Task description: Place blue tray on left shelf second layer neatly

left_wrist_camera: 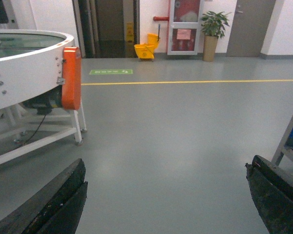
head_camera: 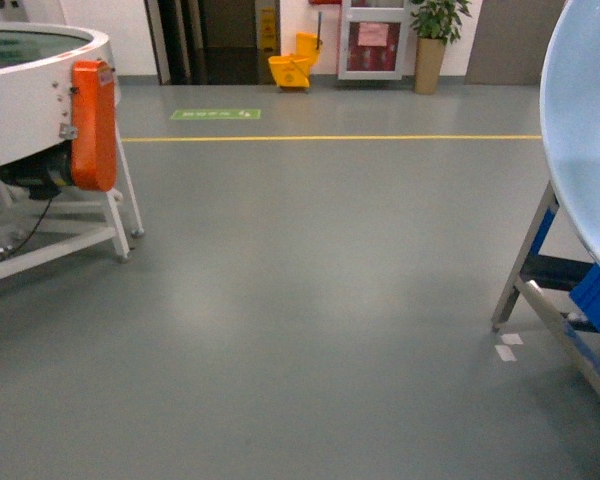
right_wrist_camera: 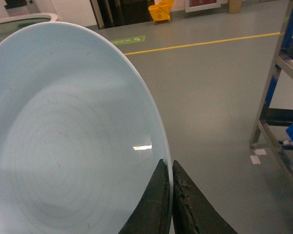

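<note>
At 3 o'clock in the head view, your right gripper [right_wrist_camera: 170, 195] pinches the blue tray [right_wrist_camera: 63, 141] by its rim, carried beside the steel rack [head_camera: 525, 270]; left gripper [left_wrist_camera: 166, 195] gapes empty; next, judge the second layer and level the tray

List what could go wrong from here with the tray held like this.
1. The right tool pinches only the rim of the tray, so it could slip or swing.
2. The tray fills the right of the head view, hiding much of the shelf; its edge might strike an upright.
</note>
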